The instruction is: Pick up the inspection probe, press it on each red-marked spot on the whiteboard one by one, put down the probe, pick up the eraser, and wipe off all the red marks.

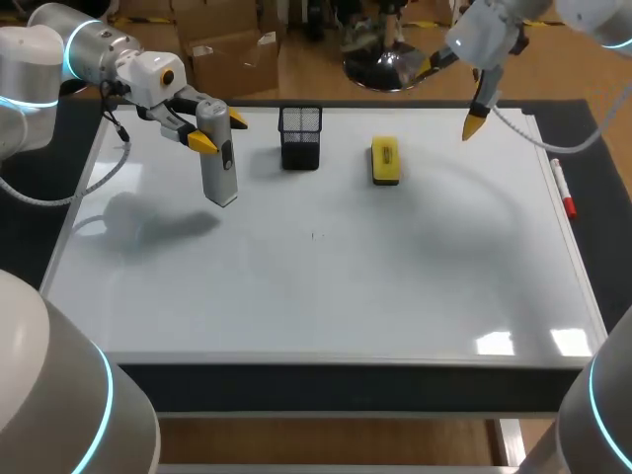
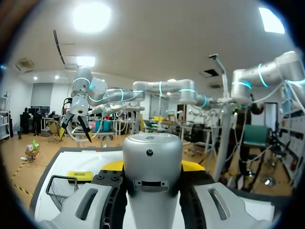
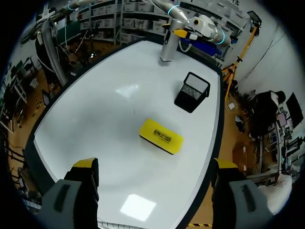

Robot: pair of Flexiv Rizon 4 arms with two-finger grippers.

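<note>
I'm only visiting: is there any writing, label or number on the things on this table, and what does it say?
On the yellow eraser: a line of dark print on its top face, too small and blurred to read.
On the grey probe: a small dark character near the top, too small to make out.
On the whiteboard, the black mesh holder and the red marker: no lettering visible.

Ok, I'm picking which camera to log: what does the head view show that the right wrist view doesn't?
Only the head view: the red-capped pen at the whiteboard's right edge. Only the right wrist view: the right hand's fingers up close, wide apart, with the yellow eraser ahead of them. Both: that eraser, the black mesh cup, and the left hand shut on the grey probe.
</note>
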